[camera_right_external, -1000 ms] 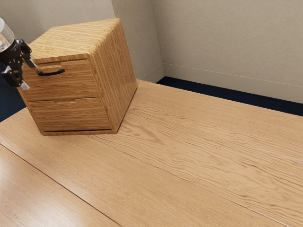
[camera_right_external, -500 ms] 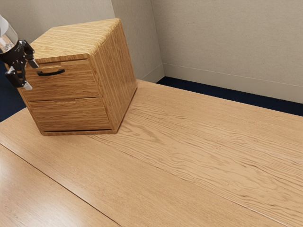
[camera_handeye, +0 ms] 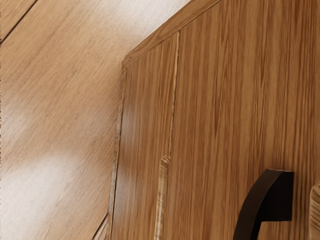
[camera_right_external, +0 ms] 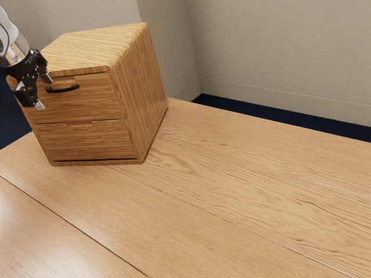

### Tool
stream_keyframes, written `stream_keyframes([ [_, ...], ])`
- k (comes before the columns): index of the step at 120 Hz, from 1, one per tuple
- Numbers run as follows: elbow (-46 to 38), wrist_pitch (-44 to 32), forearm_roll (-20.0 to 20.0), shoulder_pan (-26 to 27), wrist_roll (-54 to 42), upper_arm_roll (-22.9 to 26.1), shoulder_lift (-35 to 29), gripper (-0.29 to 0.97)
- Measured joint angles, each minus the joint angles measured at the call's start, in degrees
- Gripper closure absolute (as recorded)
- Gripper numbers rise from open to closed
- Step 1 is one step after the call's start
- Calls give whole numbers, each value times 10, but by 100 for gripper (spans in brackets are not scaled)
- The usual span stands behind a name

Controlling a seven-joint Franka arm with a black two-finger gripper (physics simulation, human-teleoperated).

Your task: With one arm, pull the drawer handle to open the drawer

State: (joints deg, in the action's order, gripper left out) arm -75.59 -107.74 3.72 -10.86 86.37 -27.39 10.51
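Observation:
A wooden cabinet (camera_right_external: 136,81) with two drawers stands on the table at the exterior view's left. The top drawer (camera_right_external: 87,101) carries a black bar handle (camera_right_external: 64,88) and sits flush with the cabinet front. My black gripper (camera_right_external: 42,92) is open at the handle's left end, with one fingertip (camera_right_external: 46,77) above the bar's level and the other below it. Neither finger touches the bar. In the wrist view the handle's curved end (camera_handeye: 265,200) stands off the top drawer's front (camera_handeye: 235,100), close to my hand.
The lower drawer (camera_right_external: 87,139) has no bar handle and is closed. The wide wooden table (camera_right_external: 232,191) stretches to the exterior view's right. A beige wall (camera_right_external: 278,46) with dark blue floor at its foot lies behind.
My gripper has moved to the exterior view's right, closer to the handle's left end. The drawer and cabinet have not moved.

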Motion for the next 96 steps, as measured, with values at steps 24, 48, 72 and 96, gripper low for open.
stream_keyframes([
  [24, -3, -1, 0, 0, 1, 0, 8, 0],
  [48, -3, -1, 2, 6, 2, 0, 9, 0],
  [72, -11, -5, 3, 10, 3, 0, 9, 0],
  [96, -25, -12, 3, 14, 6, 0, 7, 0],
])
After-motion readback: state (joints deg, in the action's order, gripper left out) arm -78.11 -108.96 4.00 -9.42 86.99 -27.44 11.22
